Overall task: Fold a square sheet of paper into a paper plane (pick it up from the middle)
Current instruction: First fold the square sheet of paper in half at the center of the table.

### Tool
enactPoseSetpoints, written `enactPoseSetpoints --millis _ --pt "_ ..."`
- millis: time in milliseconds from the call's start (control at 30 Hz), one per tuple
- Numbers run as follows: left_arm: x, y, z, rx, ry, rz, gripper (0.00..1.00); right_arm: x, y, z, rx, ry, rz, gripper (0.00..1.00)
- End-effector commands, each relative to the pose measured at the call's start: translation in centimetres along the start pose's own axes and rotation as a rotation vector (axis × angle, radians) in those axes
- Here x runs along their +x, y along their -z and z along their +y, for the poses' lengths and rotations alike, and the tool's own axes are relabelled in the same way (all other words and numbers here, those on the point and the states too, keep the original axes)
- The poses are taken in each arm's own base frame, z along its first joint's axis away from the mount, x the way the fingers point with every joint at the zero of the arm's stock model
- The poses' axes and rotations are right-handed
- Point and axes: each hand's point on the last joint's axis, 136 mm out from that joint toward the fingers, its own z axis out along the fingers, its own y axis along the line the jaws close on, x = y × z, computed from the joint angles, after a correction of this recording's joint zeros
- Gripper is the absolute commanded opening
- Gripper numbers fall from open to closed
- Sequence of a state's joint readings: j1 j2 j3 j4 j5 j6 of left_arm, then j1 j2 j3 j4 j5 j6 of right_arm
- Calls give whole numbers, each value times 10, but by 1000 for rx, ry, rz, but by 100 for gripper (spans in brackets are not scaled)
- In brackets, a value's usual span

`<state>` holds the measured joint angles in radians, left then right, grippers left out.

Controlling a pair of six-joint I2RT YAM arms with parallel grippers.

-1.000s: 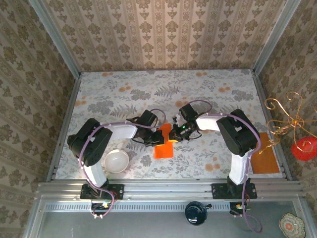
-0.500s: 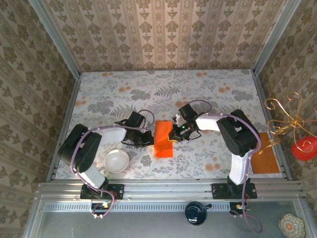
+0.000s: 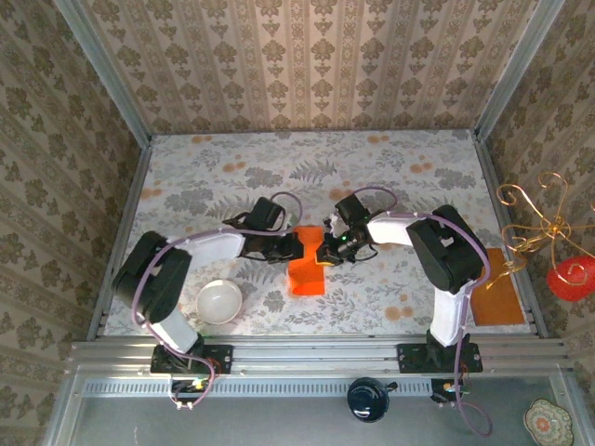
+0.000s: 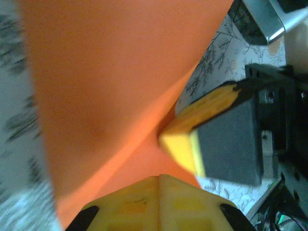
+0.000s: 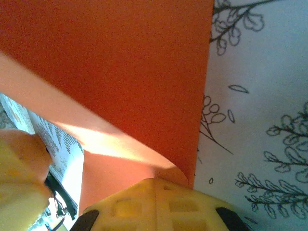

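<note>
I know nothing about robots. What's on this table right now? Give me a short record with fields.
paper: orange sheet, partly folded, one flap curling up, mid-table
left end effector: fingers closed together, tip at the sheet's left side
right end effector: fingers closed together, tip at the sheet's right side
bowl: white, near left, apart from the sheet
other item: brownish rectangle, by the right edge

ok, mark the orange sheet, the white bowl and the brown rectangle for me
square sheet of paper (image 3: pixel 308 277), top external view, its bare near half.
white bowl (image 3: pixel 220 301), top external view, centre of the inside.
brownish-orange rectangle (image 3: pixel 502 299), top external view, its uncovered right part.
</note>
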<state>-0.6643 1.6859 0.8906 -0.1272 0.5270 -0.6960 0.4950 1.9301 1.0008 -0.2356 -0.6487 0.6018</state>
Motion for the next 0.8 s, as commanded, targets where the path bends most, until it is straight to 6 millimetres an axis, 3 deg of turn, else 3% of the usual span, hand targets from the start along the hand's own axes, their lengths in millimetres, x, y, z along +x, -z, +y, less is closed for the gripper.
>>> enactPoseSetpoints --millis 0,200,400,500,567,667,767 --pt "-5 -17 1 33 38 20 9 66 -15 -133 509 -193 143 5" --pt "-1 -17 44 -28 108 32 9 68 -10 -141 558 -188 146 5" --pt "19 13 92 -108 175 23 9 69 -3 -148 610 -179 131 5" --pt "14 35 101 -121 194 -21 9 68 -3 -148 610 -176 129 5" --pt "4 46 89 -97 167 -57 9 68 -3 -147 608 -173 128 5" --pt "-12 52 55 -20 110 -101 9 67 -3 -145 602 -170 127 5" --pt "-16 35 14 55 38 -89 9 69 -4 -145 597 -174 132 5"
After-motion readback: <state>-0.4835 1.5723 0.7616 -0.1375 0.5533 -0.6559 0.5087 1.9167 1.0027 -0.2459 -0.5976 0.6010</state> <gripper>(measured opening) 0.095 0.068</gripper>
